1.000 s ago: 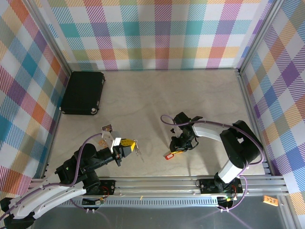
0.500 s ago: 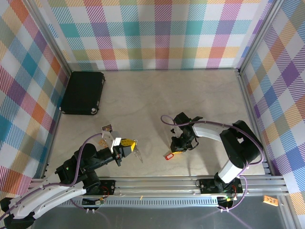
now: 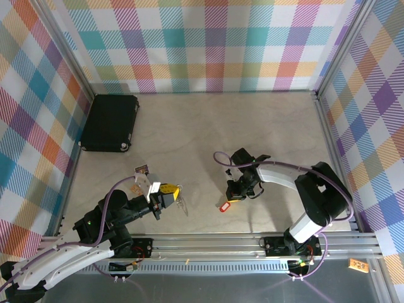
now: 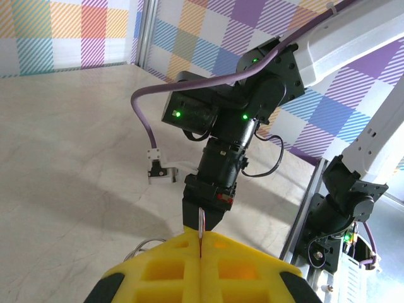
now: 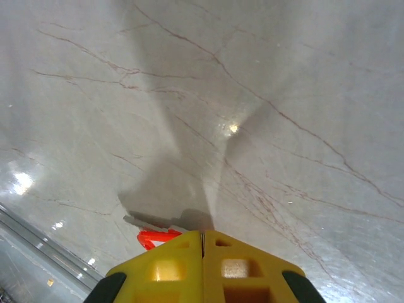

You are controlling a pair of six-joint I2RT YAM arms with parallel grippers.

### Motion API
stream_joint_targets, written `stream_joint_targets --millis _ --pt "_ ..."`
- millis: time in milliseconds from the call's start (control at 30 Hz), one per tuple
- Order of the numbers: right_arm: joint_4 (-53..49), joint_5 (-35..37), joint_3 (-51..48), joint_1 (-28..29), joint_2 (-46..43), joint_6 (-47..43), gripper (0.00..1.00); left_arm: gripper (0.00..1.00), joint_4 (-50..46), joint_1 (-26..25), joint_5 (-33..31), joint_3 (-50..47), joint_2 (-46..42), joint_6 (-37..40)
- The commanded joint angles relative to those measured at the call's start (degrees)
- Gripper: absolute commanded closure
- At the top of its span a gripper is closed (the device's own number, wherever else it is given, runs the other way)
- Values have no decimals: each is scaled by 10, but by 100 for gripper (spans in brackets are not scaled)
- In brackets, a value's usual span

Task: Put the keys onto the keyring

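Key [image 3: 223,206] lies on the table [image 3: 189,132], red head just beside the closed right end effector [image 5: 202,235]; likely light, stiff, slippery; best pinched by the head; left end effector [image 4: 199,238] clamps the keyring [image 3: 182,202].

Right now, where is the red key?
In the top view, the red key lies on the table, right of centre, just beside the tip of the right gripper.
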Motion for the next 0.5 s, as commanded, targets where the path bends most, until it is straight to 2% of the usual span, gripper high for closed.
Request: stream_joint_targets --millis 0,333,467 --pt "-1 0 -8 6 -20 -16 95 100 30 -4 9 5 2 5" --pt "35 15 -36 11 -45 2 94 100 33 -3 8 8 11 3" --pt "110 26 -73 34 -115 20 96 100 35 -3 9 9 18 4"
